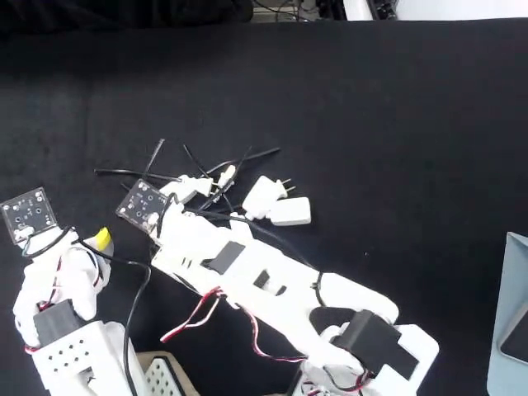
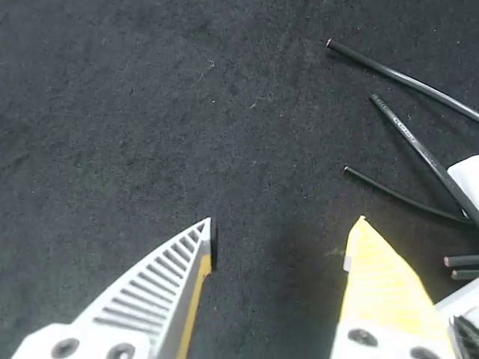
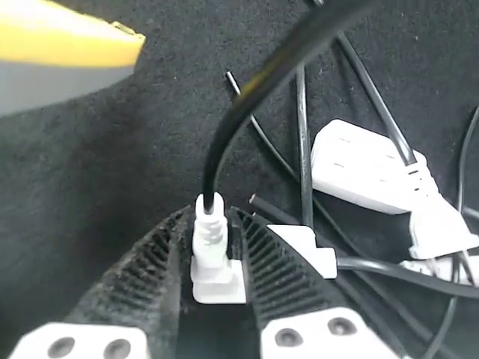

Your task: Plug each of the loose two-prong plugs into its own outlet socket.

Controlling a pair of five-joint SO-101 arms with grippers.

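My right gripper (image 3: 212, 217) is shut on a small white plug (image 3: 212, 258) with a black cord (image 3: 247, 112) running out of it, low over the black table. Just beyond lies a white outlet socket (image 3: 355, 161) with its slots showing, and another white plug (image 3: 438, 228) on a cord beside it. From above, a loose two-prong plug (image 1: 266, 195) lies against a white socket block (image 1: 290, 212), and a further white plug (image 1: 191, 187) sits among the cords. My left gripper (image 2: 284, 239) is open over bare cloth, its yellow fingertip (image 1: 102, 239) left of the right arm.
Loose black cords (image 1: 214, 169) cross the table around the plugs, and some cord ends (image 2: 404, 134) lie close to my left gripper. A grey-blue bin (image 1: 511, 322) stands at the right edge. The black cloth (image 1: 396, 124) stretches wide to the back and right.
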